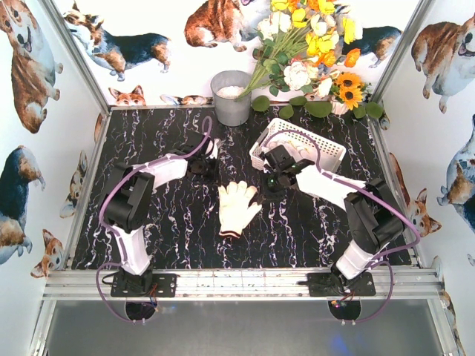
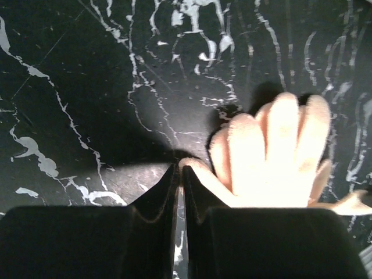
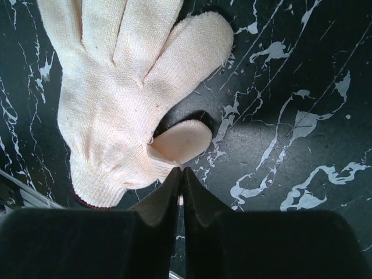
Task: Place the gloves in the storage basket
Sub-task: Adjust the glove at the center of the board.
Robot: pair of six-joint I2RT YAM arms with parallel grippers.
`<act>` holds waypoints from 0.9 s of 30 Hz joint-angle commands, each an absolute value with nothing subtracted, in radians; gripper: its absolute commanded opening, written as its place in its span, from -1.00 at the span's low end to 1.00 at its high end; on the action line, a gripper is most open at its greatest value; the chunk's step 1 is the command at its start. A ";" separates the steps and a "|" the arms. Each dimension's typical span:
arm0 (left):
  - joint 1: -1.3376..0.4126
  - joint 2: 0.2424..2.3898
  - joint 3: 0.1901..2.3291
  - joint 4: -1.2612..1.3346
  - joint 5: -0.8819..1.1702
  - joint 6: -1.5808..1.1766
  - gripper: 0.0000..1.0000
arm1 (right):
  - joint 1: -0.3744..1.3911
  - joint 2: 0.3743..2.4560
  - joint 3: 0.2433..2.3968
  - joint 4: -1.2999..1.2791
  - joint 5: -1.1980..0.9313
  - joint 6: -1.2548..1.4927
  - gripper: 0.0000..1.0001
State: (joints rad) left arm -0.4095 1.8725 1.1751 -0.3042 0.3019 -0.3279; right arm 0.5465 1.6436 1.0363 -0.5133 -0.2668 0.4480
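A cream-white knit glove (image 1: 237,208) lies flat on the black marble table, fingers pointing away from the arms. My right gripper (image 1: 267,189) is shut, with its tips (image 3: 182,170) pinching the fabric at the base of this glove's (image 3: 116,99) raised thumb. My left gripper (image 1: 206,167) is shut with its tips (image 2: 180,168) at a fingertip of the same glove (image 2: 273,157). That glove lies to the right of my fingers and shows whole from above. The white slotted storage basket (image 1: 326,150) stands behind my right gripper, with white fabric inside.
A grey metal bucket (image 1: 231,96) stands at the back centre. A bunch of yellow and white flowers (image 1: 312,44) lies at the back right, behind the basket. Metal frame rails edge the table on all sides.
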 commanded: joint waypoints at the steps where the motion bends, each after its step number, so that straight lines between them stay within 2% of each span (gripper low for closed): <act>1: -0.395 1.921 1.198 -0.285 0.270 -0.290 -0.98 | 0.553 1.638 1.089 -0.477 -0.250 0.451 -0.73; 4: -0.386 1.924 1.180 -0.258 0.282 -0.289 -0.55 | 0.555 1.595 1.078 -0.475 -0.257 0.459 -0.36; 6: -0.385 1.898 1.156 -0.239 0.282 -0.295 -0.22 | 0.565 1.540 1.044 -0.457 -0.273 0.490 -0.19; 8: -0.385 1.857 1.141 -0.233 0.266 -0.298 0.01 | 0.592 1.488 0.996 -0.425 -0.282 0.527 -0.09; 11: -0.384 1.786 1.122 -0.248 0.240 -0.309 0.25 | 0.644 1.436 0.930 -0.391 -0.285 0.584 -0.06; 19: -0.386 1.550 0.905 -0.225 0.386 -0.463 0.43 | 0.803 1.407 0.830 -0.272 -0.235 0.672 -0.08; 27: -0.389 1.463 0.671 -0.111 0.553 -0.611 0.43 | 0.904 1.514 0.944 -0.374 -0.105 0.596 -0.11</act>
